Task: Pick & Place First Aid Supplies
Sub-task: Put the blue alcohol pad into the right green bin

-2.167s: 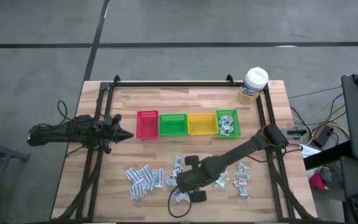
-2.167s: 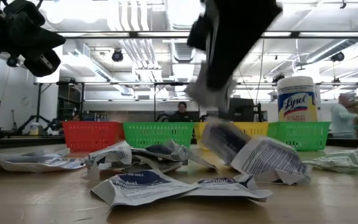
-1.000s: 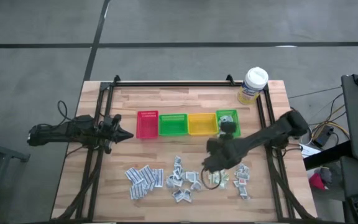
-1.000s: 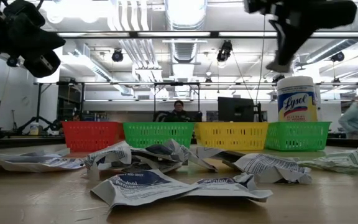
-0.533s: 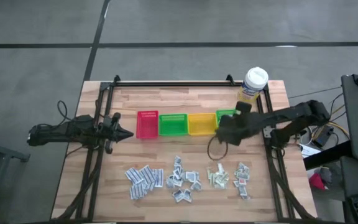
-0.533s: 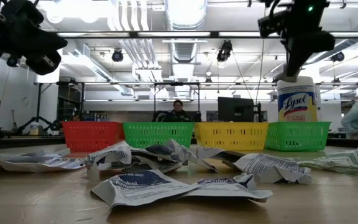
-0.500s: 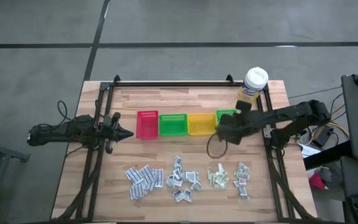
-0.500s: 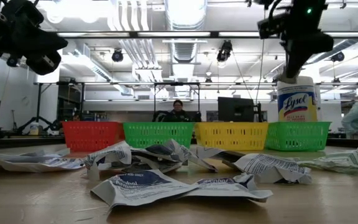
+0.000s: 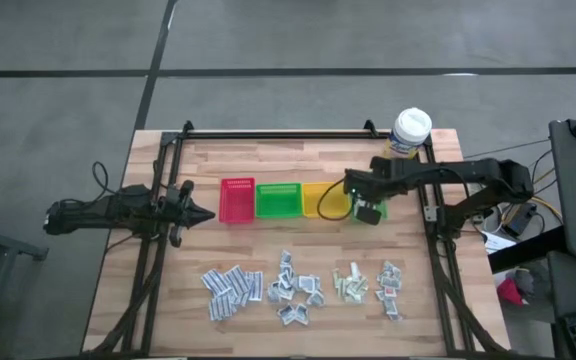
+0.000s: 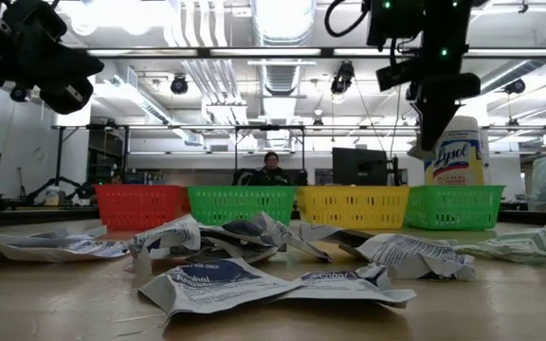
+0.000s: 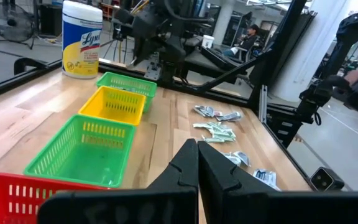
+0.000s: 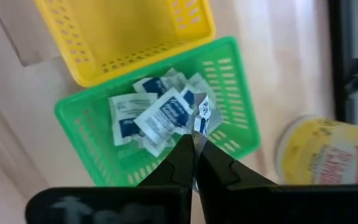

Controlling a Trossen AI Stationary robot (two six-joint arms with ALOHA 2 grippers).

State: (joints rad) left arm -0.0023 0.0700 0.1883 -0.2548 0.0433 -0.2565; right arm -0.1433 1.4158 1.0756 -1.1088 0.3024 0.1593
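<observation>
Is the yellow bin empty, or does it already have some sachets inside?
Empty. In the right wrist view the yellow bin shows only its bare floor, while the green bin beside it holds several white-blue sachets.

You see a tabletop [image 9: 268, 250] of pale wood planks with a smooth, matt finish. The bins [image 11: 114, 104] look like perforated plastic with a slight gloss, and the sachets [image 10: 226, 281] are crinkled paper or foil. The wipes tub [image 11: 82, 38] carries a glossy printed label.

The brand name "Lysol" reads in white script on the blue part of the label of the white-lidded cylindrical plastic wipes tub [image 10: 456, 154], seen in the low and left wrist views. The print on the small flat paper sachets [image 10: 224, 281] on the wooden table is too small to read.
</observation>
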